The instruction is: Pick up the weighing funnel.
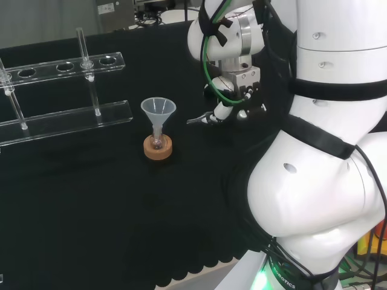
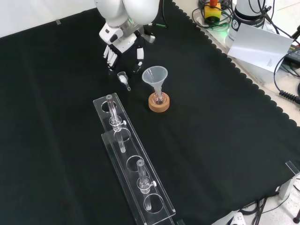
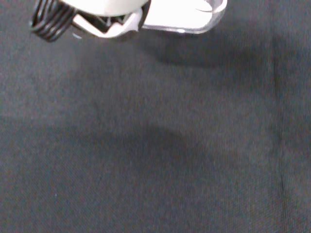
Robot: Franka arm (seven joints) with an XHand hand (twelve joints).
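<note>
While the weighing funnel [image 2: 123,79] lies flat on the black-clothed table [image 2: 225,140], well in from the scalloped edge, the robot hand [image 2: 121,41] hangs just above it and holds nothing. In the front view the fingers [image 2: 111,57] point down at the cloth, straight and spread apart. The weighing funnel sits just below their tips, its round mouth towards the robot hand and its short stem pointing away from it. From that view a narrow gap seems to part the fingertips from the piece. In the head view one white finger [image 1: 222,112] stands just beside the weighing funnel [image 1: 201,119], and I cannot tell whether they touch. Near the weighing funnel, on the side towards the scalloped edge in the front view, the funnel [image 2: 154,75] stands mouth up. Its stem is in a small flask [image 2: 159,98] that rests on a cork ring [image 2: 159,106]. Neither touches the robot hand. A long clear rack [image 2: 133,164] runs from near the weighing funnel's stem towards the table edge at the bottom of the front view. It has round holes along its top and two upright tubes [image 2: 112,110] standing in it. In the head view the arm [image 1: 326,121] rises from the scalloped edge and reaches over the table to the robot hand. In the wrist view a white part of the robot hand [image 3: 102,12] shows above bare cloth.
</note>
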